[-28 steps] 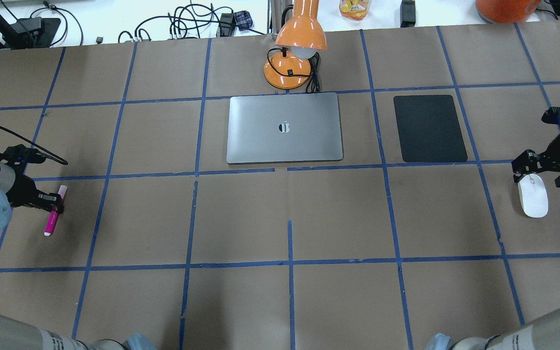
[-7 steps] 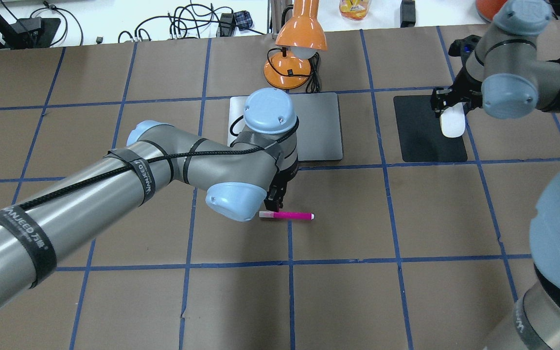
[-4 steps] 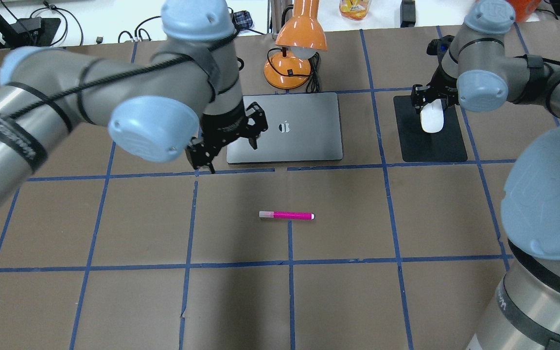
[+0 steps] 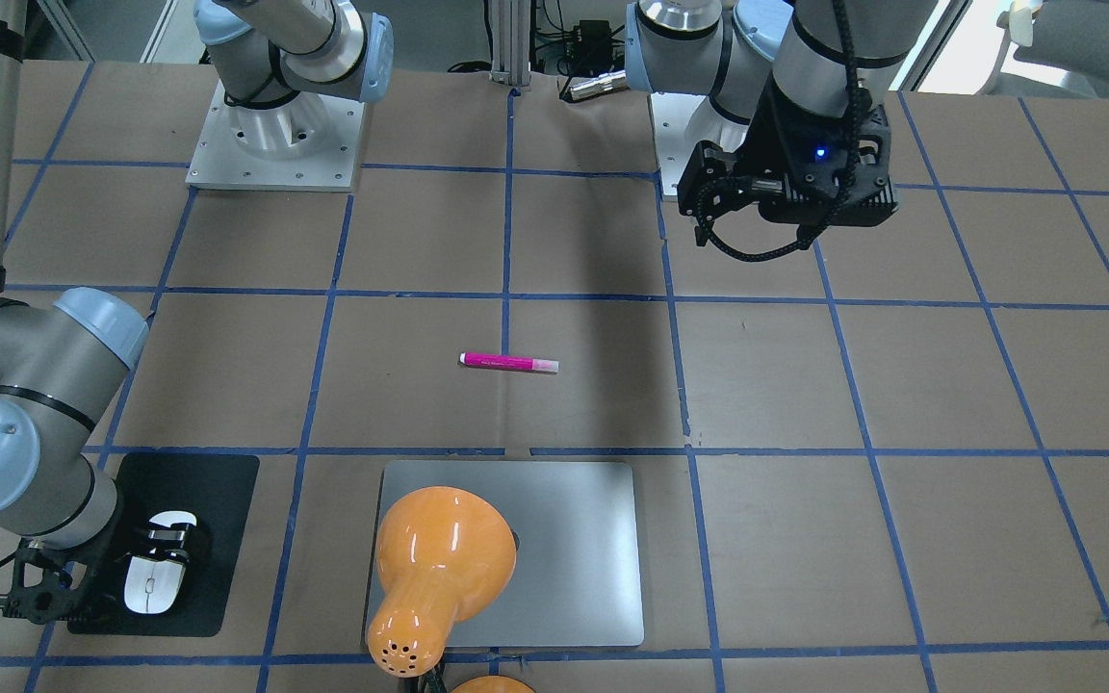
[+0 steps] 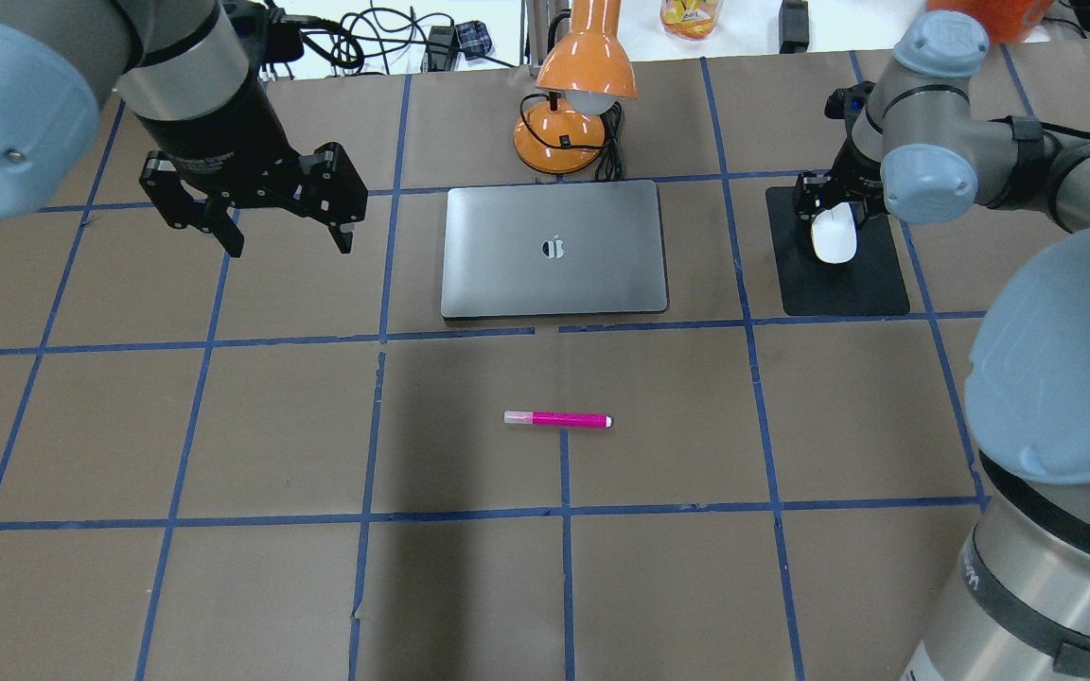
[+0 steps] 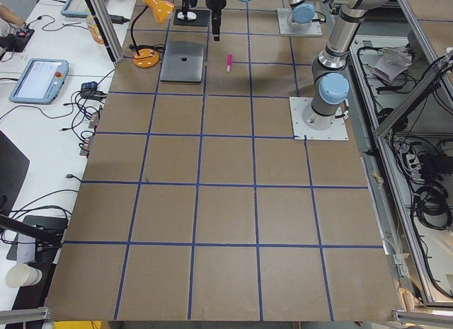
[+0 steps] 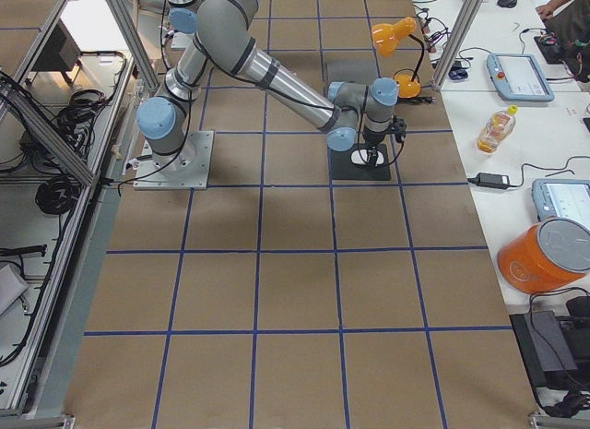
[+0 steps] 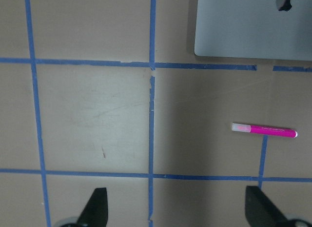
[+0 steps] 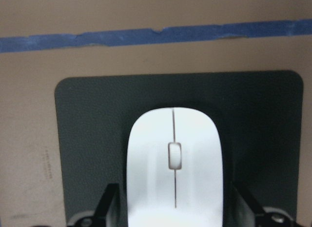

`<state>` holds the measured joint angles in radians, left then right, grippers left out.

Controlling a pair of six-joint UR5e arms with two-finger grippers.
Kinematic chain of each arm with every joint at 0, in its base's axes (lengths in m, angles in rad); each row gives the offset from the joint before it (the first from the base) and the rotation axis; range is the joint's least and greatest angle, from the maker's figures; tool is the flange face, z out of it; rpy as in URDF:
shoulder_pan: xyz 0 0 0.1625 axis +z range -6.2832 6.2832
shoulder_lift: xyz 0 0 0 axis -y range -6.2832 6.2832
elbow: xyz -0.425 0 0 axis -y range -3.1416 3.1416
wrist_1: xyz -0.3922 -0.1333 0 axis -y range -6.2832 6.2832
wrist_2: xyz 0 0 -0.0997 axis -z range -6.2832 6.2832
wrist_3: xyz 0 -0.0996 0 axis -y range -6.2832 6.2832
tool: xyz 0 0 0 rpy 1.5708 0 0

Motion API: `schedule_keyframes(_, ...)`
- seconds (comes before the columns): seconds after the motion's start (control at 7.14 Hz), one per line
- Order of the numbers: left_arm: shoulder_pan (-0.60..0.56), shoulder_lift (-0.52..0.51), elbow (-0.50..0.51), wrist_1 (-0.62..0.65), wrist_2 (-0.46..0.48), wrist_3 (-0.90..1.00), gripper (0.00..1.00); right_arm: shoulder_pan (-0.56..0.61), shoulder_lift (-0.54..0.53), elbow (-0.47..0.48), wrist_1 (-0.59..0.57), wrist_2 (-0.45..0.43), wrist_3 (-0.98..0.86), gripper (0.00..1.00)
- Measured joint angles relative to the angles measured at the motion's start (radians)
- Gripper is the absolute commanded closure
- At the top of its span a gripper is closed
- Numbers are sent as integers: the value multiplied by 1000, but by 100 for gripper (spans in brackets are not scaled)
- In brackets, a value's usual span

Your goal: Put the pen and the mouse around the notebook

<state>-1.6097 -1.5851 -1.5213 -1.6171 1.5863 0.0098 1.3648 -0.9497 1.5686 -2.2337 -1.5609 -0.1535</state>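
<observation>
The magenta pen (image 5: 557,419) lies alone on the brown table, a little in front of the silver notebook (image 5: 554,248); the left wrist view shows the pen (image 8: 264,131) and a corner of the notebook (image 8: 253,27) too. My left gripper (image 5: 288,244) hangs open and empty, high above the table to the left of the notebook. The white mouse (image 5: 834,235) sits at the black mat (image 5: 848,284), right of the notebook. My right gripper (image 5: 834,213) is opening around the mouse (image 9: 174,163), one finger on each side. The mouse rests on the mat.
An orange desk lamp (image 5: 583,85) stands just behind the notebook, and its shade covers part of the notebook in the front-facing view. Cables and clutter line the white bench beyond the table. Blue tape lines grid the table.
My left gripper has let go of the pen, risen and swung back to the left. My right gripper has carried the mouse leftward onto the black mat.
</observation>
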Motion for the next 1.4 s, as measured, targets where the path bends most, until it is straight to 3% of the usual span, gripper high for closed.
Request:
schedule_keyframes(0.28,14,0,-5,38,-22,31,0,1,-52,-3,73,-3,4,0)
schedule_keyframes(0.84,16,-3,-6,75,-33,32,0,76,-378,3,468,-4,166,0)
schedule_keyframes(1.4,15,-2,-6,76,-32,32,0,153,-630,31,731,-8,251,0)
